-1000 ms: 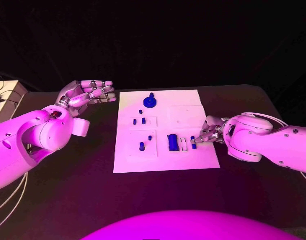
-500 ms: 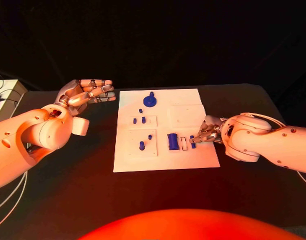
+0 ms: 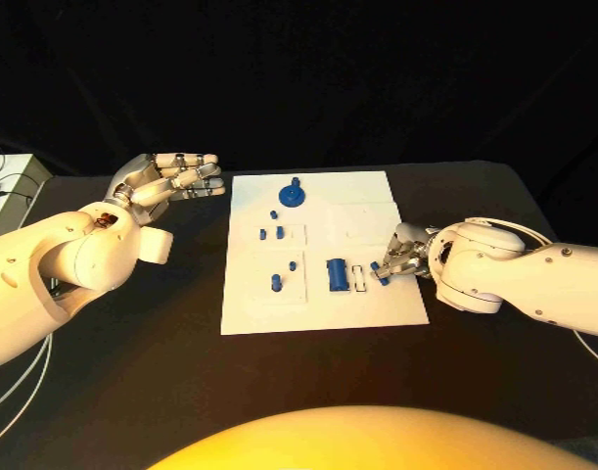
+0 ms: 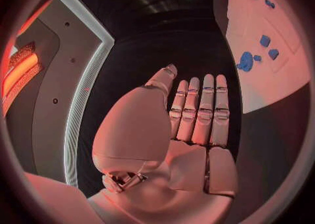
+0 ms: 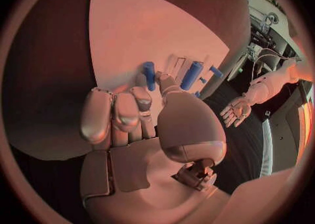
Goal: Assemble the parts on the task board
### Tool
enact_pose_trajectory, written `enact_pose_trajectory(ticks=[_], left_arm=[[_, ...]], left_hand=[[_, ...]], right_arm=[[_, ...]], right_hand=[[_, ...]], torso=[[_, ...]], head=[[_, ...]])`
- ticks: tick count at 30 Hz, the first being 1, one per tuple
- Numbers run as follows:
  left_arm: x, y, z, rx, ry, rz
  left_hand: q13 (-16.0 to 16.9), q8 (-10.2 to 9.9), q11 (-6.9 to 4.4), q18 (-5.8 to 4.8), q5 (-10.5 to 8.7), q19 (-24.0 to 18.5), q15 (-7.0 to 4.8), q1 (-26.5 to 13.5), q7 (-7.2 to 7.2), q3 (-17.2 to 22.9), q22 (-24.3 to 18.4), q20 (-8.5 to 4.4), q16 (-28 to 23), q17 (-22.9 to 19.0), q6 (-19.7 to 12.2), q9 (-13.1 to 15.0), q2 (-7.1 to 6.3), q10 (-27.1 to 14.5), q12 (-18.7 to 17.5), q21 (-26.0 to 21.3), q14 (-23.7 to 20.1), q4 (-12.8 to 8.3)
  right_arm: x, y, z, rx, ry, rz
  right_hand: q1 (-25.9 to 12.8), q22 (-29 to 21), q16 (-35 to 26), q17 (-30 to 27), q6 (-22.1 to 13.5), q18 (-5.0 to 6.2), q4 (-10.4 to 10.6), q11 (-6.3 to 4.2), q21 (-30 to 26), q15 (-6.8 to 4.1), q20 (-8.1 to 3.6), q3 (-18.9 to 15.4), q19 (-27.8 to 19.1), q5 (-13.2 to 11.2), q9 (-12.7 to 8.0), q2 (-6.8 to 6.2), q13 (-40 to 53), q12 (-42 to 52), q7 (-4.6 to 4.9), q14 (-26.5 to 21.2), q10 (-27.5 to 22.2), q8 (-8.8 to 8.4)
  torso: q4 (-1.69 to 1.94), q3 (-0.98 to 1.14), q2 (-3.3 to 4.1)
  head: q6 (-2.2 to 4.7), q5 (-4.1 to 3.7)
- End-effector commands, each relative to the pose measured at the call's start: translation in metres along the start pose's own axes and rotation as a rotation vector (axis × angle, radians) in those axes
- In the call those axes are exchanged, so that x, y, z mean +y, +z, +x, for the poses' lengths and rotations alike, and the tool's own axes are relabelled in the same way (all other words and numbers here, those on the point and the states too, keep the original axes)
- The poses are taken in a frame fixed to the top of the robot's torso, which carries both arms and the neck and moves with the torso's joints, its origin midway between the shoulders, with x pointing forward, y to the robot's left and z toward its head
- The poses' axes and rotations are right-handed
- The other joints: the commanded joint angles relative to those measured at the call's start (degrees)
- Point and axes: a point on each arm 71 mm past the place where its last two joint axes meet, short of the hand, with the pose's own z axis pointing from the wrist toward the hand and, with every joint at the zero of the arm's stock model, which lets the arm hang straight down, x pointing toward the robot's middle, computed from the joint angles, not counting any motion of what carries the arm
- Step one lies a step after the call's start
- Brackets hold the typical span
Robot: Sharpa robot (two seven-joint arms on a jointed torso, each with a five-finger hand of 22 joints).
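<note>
small blue part (image 3: 381, 276) sits at the right-hand end of the near row on the task board (image 3: 369, 308), just beside a pale slot and a larger blue block (image 3: 337, 275). in the head view its long axis runs roughly front-to-back on the board, same way as the block; in the right wrist view the part (image 5: 149, 75) lies right at the fingertips (image 5: 142, 81), tilted a bit, which end is up i cannot tell. right hand (image 3: 407, 257) has its fingers curled down onto it, looks like a pinch or press on the part but whether it actually grips it or just touches is not clear. judgement: step in hand is grasping this small part to pick it up; next move calls for a straight lift up, no sideways drag. further out: other blue pieces mid-board, a round blue part (image 3: 292, 195) at the far edge. left hand (image 3: 171, 179) hovers off the board's far left corner, fingers straight and together, palm flat, holding nothing.
</note>
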Motion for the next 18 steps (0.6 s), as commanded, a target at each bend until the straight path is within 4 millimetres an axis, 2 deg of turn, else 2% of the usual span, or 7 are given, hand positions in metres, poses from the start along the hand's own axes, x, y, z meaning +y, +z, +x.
enact_pose_trajectory(ticks=[1,13,18], left_arm=[[-0.0006,0.0001,0.0022,0.016,-0.012,0.003],[-0.0005,-0.0001,0.0020,0.015,-0.011,0.001],[-0.0006,-0.0003,0.0018,0.013,-0.010,0.000]], left_hand=[[0.0,0.0,0.08,-0.38,0.24,-0.4,-0.03,0.3,0.32,-0.2,-0.1,0.04,-0.2,0.1,-0.3,0.0,0.11,-0.3,0.1,-0.1,-0.3,0.2],[0.0,0.0,0.17,-0.37,0.24,-0.5,0.01,0.2,0.60,-0.3,-0.1,0.12,-0.2,0.1,-0.6,0.0,0.11,-0.4,0.1,-0.2,-0.4,0.3],[0.0,0.0,0.16,-0.36,0.22,-0.6,0.00,0.3,0.59,-0.3,-0.1,0.13,-0.2,0.1,-0.7,0.0,0.17,-0.4,0.1,-0.2,-0.4,0.3]], right_arm=[[-0.0022,0.0024,0.0136,0.060,-0.054,-0.002],[-0.0019,0.0062,0.0156,0.073,-0.112,-0.003],[-0.0017,0.0075,0.0186,0.093,-0.126,-0.006]], right_hand=[[0.1,8.9,-0.1,0.2,-0.3,-0.33,-4.4,-0.12,0.3,0.06,0.03,4.7,2.5,0.1,-2.9,-0.35,-0.1,-0.2,-0.15,0.1,-0.4,-0.38],[1.4,9.0,-0.2,0.6,-0.6,-0.35,-6.9,0.05,0.5,0.23,0.16,6.1,2.4,0.4,-3.6,-0.30,-0.6,-1.2,0.20,0.1,-1.4,-0.69],[3.3,9.0,-0.2,0.9,-0.6,-0.34,-8.7,0.14,0.6,0.32,0.26,7.2,2.4,1.7,-4.5,0.26,-0.8,-1.5,0.39,0.1,-1.8,-0.87]], torso=[[-0.01,0.01,-0.03],[0.01,-0.04,0.02],[-0.02,0.01,-0.02]], head=[[0.05,-0.02],[-0.05,-0.06],[-0.10,-0.04]])
